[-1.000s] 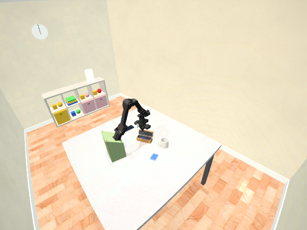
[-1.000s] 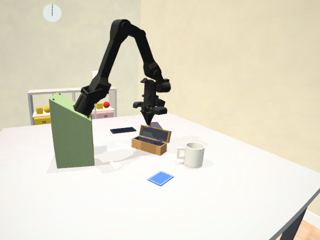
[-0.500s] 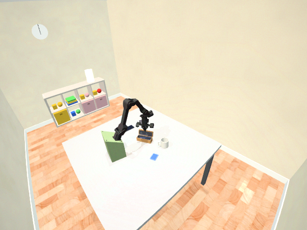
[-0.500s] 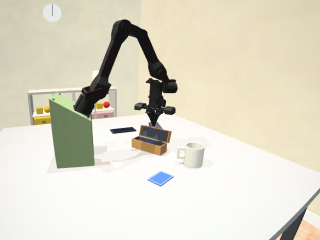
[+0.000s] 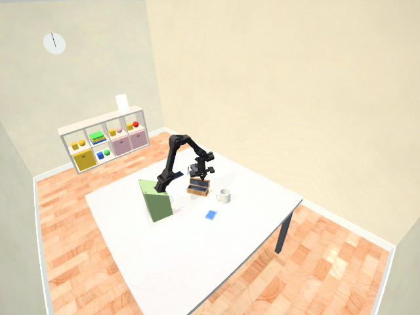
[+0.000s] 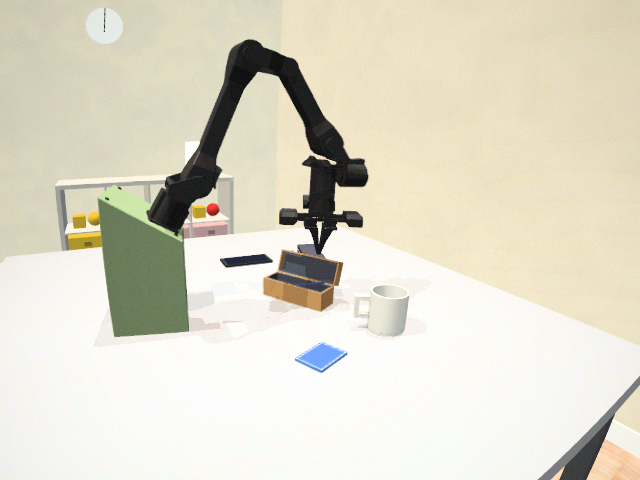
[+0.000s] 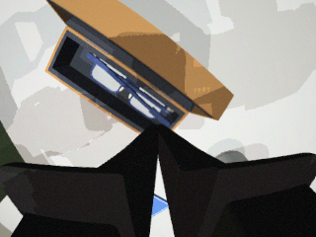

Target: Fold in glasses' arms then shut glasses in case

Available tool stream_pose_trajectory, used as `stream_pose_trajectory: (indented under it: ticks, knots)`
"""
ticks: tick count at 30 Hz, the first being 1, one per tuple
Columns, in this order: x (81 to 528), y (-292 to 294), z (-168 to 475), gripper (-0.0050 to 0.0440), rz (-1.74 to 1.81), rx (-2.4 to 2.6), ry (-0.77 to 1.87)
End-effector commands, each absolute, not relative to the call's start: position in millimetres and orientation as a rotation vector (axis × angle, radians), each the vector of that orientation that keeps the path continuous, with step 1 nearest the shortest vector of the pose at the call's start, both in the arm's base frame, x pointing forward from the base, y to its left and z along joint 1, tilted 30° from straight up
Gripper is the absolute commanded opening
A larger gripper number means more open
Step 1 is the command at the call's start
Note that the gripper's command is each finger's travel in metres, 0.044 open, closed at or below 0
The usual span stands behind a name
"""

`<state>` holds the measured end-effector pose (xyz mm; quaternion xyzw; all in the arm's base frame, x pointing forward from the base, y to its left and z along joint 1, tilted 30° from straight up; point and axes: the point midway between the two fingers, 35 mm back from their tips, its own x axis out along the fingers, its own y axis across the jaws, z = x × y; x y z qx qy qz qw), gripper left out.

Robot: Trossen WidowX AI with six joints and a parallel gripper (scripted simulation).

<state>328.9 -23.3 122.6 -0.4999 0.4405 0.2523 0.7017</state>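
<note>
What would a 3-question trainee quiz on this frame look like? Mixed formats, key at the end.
1. True or false: the case lid is shut.
2. Multiple choice: the gripper is (A) open, (B) shut on nothing, (C) shut on the glasses.
3. Short answer: where are the glasses right now?

Key:
1. False. The lid stands open, tilted back.
2. B. The fingers are pressed together, pointing down above the open case, in front of the lid, with nothing between them.
3. Lying inside the open case, as the wrist view shows.
</note>
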Motion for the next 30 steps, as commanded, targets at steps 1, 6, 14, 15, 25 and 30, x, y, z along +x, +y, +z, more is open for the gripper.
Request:
stream_pose_trajectory:
  ticks: [1,6,14,15,25,30]
  knots:
    - [332,-33,125,0.0,0.637,-1.229,0.957]
    - [335,-44,129,0.0,0.728,-1.383,0.914]
    - [337,-58,135,0.0,0.836,-1.568,0.853]
    - [338,-61,135,0.0,0.854,-1.599,0.842]
    - [340,-81,143,0.0,1.002,-1.859,0.739]
    - [341,-81,141,0.0,1.002,-1.859,0.739]
